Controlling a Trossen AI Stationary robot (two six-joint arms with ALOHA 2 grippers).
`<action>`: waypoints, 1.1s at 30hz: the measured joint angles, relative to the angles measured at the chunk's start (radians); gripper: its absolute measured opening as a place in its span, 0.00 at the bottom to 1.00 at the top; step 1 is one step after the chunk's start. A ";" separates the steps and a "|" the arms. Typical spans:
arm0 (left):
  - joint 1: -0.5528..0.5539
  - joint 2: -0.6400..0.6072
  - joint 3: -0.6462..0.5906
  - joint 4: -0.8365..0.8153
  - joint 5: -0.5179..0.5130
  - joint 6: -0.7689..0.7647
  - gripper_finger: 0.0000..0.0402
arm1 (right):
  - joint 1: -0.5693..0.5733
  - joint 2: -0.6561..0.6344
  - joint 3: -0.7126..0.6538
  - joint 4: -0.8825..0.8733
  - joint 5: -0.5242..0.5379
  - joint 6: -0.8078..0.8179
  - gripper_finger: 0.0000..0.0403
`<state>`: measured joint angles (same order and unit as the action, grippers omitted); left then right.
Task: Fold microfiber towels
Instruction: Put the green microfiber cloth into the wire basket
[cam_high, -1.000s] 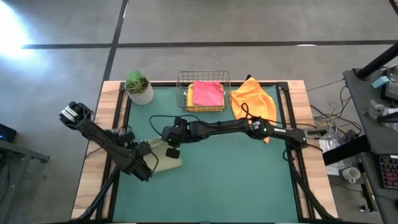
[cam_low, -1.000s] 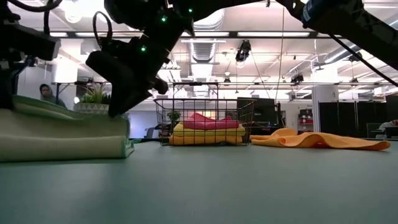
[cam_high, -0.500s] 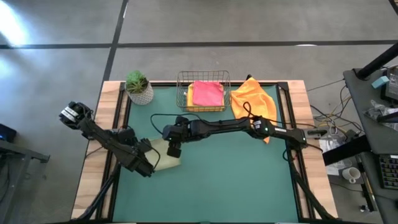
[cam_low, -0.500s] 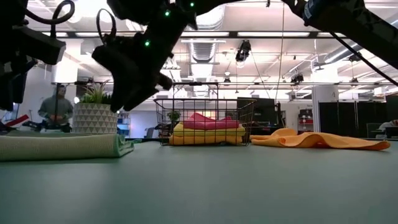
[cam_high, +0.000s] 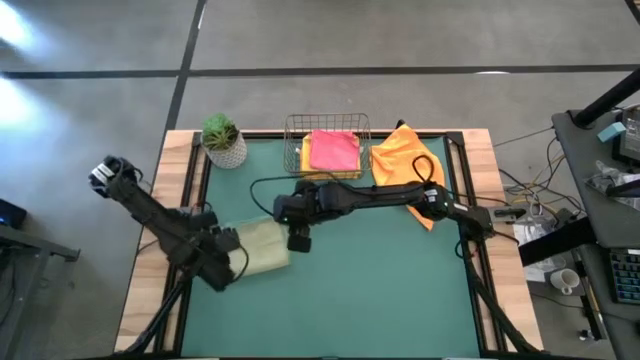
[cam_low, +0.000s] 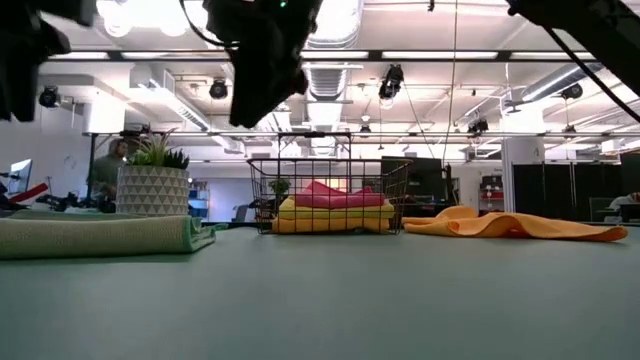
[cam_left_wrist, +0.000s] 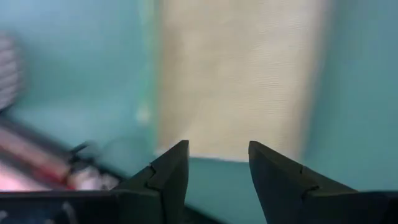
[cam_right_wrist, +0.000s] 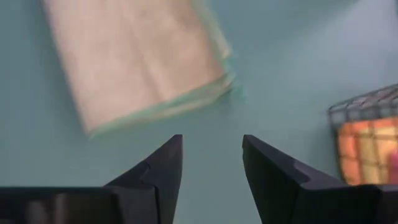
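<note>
Sage towel (cam_high: 262, 247) lies folded, both jaws open; no writing readable.

Sage towel (cam_high: 264, 248) (pink one (cam_high: 333, 150) basketed)

A: What stands along the far edge of the bench (cam_high: 400, 290)?

B: A small potted plant (cam_high: 222, 139) in a white patterned pot at the far left corner, and a wire mesh basket (cam_high: 296, 150) just to its right.

A: Anything beyond?

B: A grey concrete floor (cam_high: 400, 40), a cluttered desk (cam_high: 610, 150) to the right, and a person (cam_low: 103, 175) behind the plant in the low view.
</note>
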<state>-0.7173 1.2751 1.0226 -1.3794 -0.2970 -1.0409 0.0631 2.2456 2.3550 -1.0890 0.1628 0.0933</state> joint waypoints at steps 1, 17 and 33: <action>-0.027 -0.003 0.005 0.032 0.000 0.000 0.38 | 0.008 0.000 0.000 -0.021 -0.009 -0.001 0.39; -0.369 0.256 0.019 0.169 -0.006 -0.210 0.38 | 0.185 0.008 -0.125 0.118 -0.018 -0.173 0.34; -0.378 0.333 -0.017 0.267 -0.216 -0.211 0.38 | 0.183 0.013 -0.285 0.443 -0.004 -0.254 0.43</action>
<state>-1.0950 1.6077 1.0056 -1.1120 -0.5129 -1.2514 0.2464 2.2589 2.0701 -0.6459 0.1589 -0.1608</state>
